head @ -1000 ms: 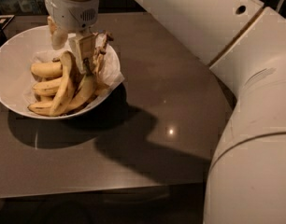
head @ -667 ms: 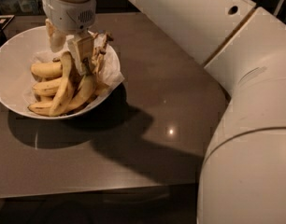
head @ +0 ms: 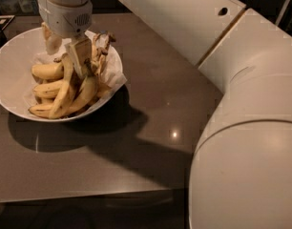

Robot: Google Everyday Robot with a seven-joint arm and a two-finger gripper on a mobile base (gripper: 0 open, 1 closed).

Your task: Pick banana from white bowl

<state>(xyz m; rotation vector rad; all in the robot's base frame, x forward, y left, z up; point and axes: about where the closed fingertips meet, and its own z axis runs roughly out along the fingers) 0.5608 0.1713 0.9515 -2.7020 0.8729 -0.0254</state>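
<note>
Pincer (head: 72, 56) lowered from above into the right half of the white bowl (head: 10, 56), its tip down among the fruit. Whether it is spread or already pinching a banana cannot be told from this view.

Nearest the camera, the robot's pale arm (head: 246, 166) fills the lower right and runs up and leftward to the wrist housing (head: 65, 8) directly over the bowl. This steep approach probably suits fruit lying in a concave dish, which a sideways reach would not clear.

The dark brown bench (head: 136, 147) carries the bowl at its left side, and the shadow of bowl and arm falls on the bench toward the viewer.

Inside the bowl, crumpled white paper (head: 115, 78) lines the wall, apparently as padding. The bananas lie heaped against one another on the right slope.

The banana (head: 62, 94), thick, curved and speckled, stands tilted on the heap. Its upper end reaches up to the pincer tip and touches it or lies just beside it, and its lower end rests near the front rim. Paler bananas (head: 46, 71) lie to its left. A slimmer banana with a dark stem (head: 100, 49) stands just right of the pincer.
</note>
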